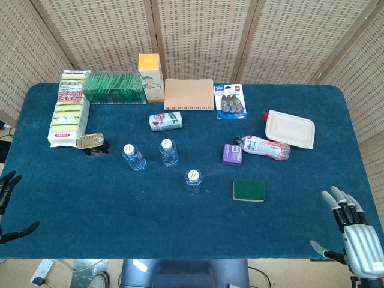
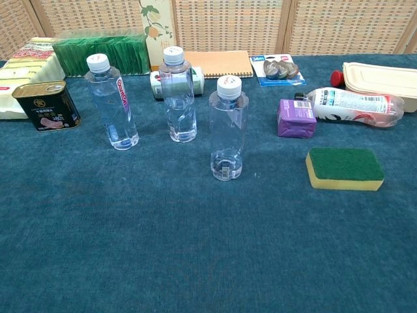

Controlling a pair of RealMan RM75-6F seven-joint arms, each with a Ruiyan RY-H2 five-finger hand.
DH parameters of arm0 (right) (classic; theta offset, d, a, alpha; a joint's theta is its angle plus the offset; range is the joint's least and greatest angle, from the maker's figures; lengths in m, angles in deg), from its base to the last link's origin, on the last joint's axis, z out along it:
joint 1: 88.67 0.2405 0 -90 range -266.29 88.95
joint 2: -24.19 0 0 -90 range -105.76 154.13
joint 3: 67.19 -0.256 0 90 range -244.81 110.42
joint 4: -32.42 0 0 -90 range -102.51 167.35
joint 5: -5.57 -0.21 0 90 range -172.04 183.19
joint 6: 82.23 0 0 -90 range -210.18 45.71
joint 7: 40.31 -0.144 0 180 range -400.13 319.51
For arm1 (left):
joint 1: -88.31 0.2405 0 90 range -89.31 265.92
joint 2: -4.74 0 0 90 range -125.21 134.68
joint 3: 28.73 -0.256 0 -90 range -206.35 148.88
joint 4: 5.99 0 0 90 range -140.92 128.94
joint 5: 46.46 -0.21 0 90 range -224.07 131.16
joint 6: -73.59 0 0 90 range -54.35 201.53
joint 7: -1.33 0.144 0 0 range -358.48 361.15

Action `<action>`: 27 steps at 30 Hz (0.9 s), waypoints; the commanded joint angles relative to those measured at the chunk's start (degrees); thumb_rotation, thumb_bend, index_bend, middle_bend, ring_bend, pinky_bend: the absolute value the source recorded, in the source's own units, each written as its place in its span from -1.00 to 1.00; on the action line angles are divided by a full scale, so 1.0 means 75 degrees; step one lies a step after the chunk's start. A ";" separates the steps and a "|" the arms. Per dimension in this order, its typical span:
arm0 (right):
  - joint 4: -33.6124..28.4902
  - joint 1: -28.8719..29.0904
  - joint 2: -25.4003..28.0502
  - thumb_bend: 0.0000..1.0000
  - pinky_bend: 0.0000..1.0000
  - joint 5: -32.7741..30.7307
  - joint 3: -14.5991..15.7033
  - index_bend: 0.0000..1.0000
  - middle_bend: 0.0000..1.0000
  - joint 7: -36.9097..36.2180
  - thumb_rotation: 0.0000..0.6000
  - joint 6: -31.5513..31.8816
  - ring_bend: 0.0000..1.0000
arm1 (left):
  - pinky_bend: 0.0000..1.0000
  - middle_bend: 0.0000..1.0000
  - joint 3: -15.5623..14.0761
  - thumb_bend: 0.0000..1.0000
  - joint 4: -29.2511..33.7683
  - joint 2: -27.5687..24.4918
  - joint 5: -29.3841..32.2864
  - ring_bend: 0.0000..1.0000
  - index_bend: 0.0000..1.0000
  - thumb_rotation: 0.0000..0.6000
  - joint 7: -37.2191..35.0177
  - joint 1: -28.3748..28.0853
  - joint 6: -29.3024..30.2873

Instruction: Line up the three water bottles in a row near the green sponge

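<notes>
At the near left edge of the table [image 1: 72, 204] the left robot hand [image 1: 7, 186] barely shows, open and empty. Mid-table stand three water bottles [image 2: 113, 104] [image 2: 178, 96] [image 2: 228, 128], all upright and apart, the green sponge [image 2: 345, 168] right of them. The right robot hand [image 1: 351, 225] hovers near right, fingers spread, empty.

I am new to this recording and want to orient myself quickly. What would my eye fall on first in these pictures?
First, three clear water bottles standing upright mid-table on the blue cloth, in a loose cluster, not a row. Next, the green sponge lying flat to their right, apart from them. Both hands sit at the near edge holding nothing: the left hand at the left corner, the right hand with fingers spread.
</notes>
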 commanded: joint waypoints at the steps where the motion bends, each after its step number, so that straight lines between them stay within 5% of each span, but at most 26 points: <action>1: 0.0029 0.0069 -0.0028 -1.00 -1.00 0.0032 0.0018 -0.94 -1.00 -0.0003 1.00 -0.0107 -1.00 | -0.98 -1.00 -0.0005 -0.89 0.0013 -0.0004 -0.0012 -1.00 -1.00 1.00 0.0006 0.0011 0.0028; 11: 0.0282 0.0646 -0.0215 -1.00 -0.99 0.0408 0.0106 -0.94 -1.00 -0.0566 1.00 -0.0883 -1.00 | -0.98 -1.00 -0.0035 -0.89 0.0014 -0.0063 -0.0029 -1.00 -1.00 1.00 -0.0188 0.0079 0.0144; 27: 0.1537 0.3148 -0.1334 -1.00 -0.80 -0.0393 -0.0880 -0.94 -0.94 -0.4424 1.00 -0.3138 -0.97 | -0.98 -1.00 -0.0045 -0.89 0.0080 -0.0065 0.0023 -1.00 -1.00 1.00 -0.0112 -0.0001 -0.0049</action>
